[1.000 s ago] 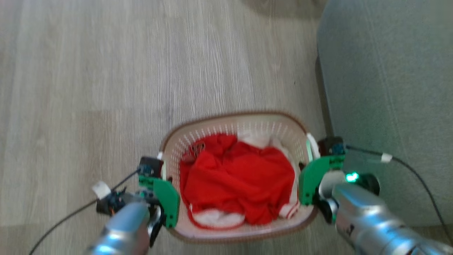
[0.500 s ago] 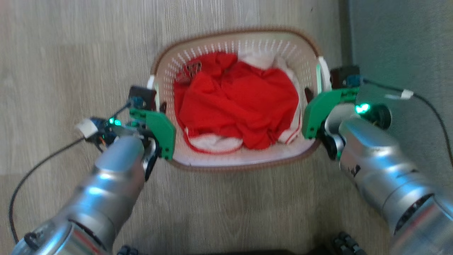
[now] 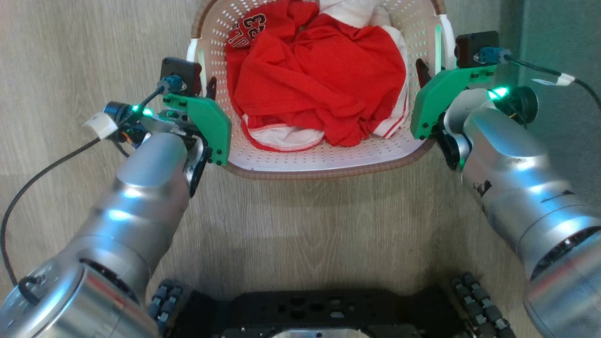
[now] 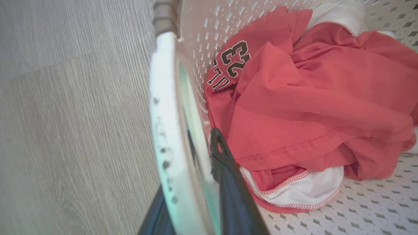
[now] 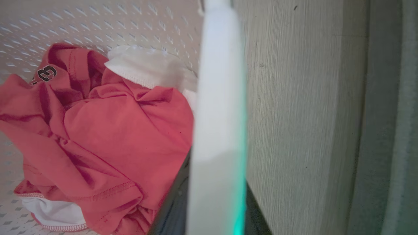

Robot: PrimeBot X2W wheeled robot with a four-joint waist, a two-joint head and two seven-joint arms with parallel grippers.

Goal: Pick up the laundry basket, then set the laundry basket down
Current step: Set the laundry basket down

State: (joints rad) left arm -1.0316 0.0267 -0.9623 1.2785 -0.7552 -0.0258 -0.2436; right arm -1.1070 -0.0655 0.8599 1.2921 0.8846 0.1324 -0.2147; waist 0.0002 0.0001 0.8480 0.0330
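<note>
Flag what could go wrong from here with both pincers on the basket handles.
The left pincer and right pincer each pinch only a thin white handle of the laundry basket; uneven arm motion might slip one and tilt it.
The red jersey is heaped loosely, so a tilt could spill it.
The right arm's cable runs close to the grey furniture and may snag.

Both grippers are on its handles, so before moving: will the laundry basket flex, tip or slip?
Likely stiff: the laundry basket is moulded perforated plastic. Probably light: its load looks like a crumpled red jersey and white cloth. The left gripper and right gripper pinch opposite handles, so tipping seems unlikely.
</note>
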